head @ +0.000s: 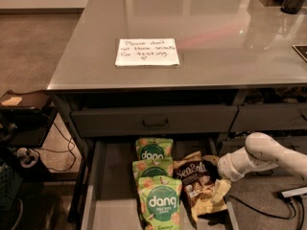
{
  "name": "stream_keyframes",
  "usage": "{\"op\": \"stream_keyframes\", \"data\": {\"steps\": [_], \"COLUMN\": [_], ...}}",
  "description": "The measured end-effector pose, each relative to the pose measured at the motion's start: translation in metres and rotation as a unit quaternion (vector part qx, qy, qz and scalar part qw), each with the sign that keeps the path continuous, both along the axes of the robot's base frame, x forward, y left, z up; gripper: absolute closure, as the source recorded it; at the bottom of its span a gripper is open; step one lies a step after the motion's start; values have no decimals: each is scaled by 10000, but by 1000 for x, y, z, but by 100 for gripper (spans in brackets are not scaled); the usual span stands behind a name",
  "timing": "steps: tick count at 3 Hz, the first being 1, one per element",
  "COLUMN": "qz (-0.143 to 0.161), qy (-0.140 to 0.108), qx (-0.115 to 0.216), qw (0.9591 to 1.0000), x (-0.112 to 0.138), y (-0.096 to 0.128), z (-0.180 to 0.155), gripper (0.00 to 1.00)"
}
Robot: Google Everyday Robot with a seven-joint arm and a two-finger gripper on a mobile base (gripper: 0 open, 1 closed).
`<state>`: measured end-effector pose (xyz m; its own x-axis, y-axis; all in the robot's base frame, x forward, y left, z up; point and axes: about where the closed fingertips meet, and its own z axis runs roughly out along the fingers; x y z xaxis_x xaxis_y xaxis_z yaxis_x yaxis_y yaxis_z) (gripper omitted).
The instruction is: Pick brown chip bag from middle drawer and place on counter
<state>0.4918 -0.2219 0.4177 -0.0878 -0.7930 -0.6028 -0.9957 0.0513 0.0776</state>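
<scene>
In the open middle drawer (pixel 112 195), the brown chip bag (pixel 194 181) lies flat at about 5 o'clock in the view. Its left edge touches the stack of three green dang bags (pixel 160 200) at its 9 o'clock. Your gripper (pixel 219 188) hangs at the bag's 3 o'clock edge, near the drawer's right wall; it is parted, not clamped on the pouch. Take the crinkly pouch by that free right edge, pinch firmly, and lift straight up so the green bags are not dragged along. Clear the shut drawer front (pixel 153 121) at 12 o'clock before swinging over the counter (pixel 216 42), and set down away from the handwritten note (pixel 147 51).
</scene>
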Motion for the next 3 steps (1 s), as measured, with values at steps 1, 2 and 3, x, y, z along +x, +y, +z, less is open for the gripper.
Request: {"op": "stream_keyframes", "data": {"steps": [1, 2, 3], "qz": [7, 242, 505], "qy": [6, -243, -502], "qx": [4, -299, -489], "qw": [10000, 9990, 9963], "x": [0, -3, -5], "y": [0, 3, 5], "z": [0, -10, -25], "gripper": [0, 0, 0]}}
